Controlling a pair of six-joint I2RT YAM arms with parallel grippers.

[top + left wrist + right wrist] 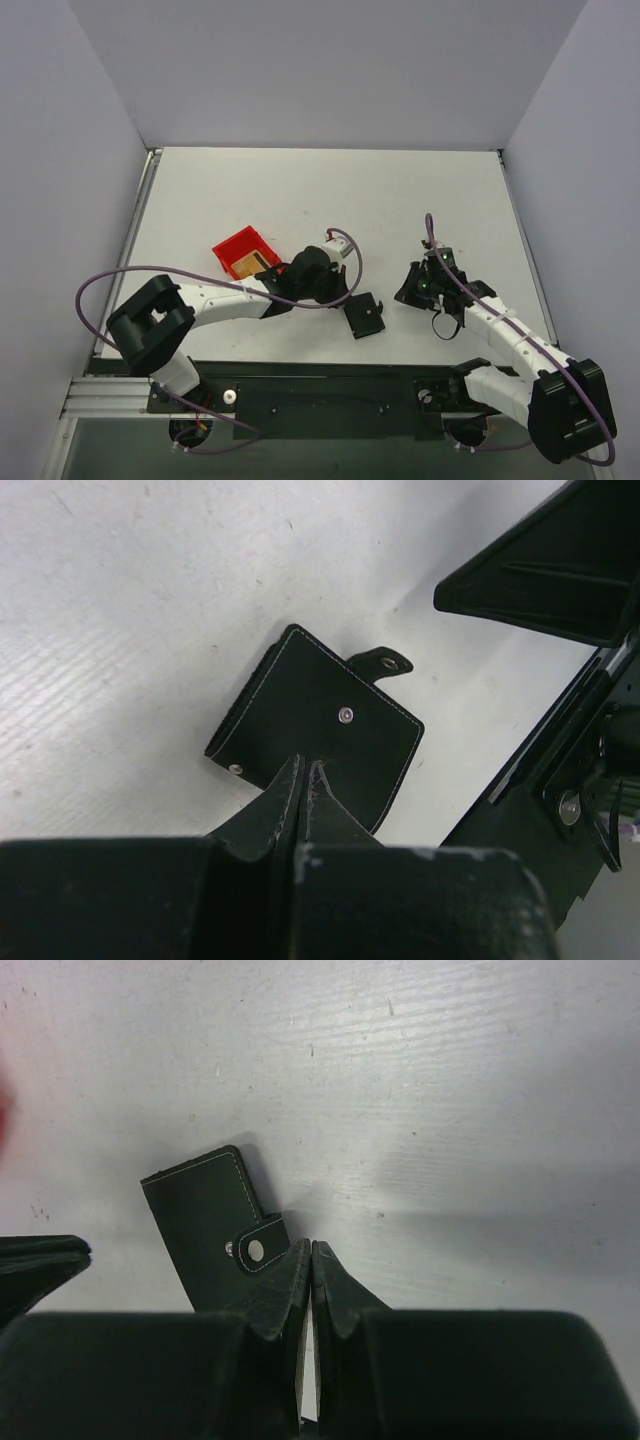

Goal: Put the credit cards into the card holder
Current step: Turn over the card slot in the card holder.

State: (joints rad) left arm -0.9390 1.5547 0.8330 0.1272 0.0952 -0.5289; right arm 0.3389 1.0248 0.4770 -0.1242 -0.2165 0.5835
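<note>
The card holder (365,317) is a small black wallet lying folded flat on the white table near the front edge. It also shows in the left wrist view (320,725) and the right wrist view (210,1225), with a silver stud on its face and its strap tab sticking out at one edge. My left gripper (340,293) hangs just left of it, fingers pressed together and empty (303,767). My right gripper (410,290) is to its right, also shut on nothing (312,1250). The gold-tan credit cards (252,262) lie in a red bin.
The red plastic bin (232,246) sits left of the left wrist. A black base rail (330,385) runs along the table's near edge. Grey walls enclose the table on the left, back and right.
</note>
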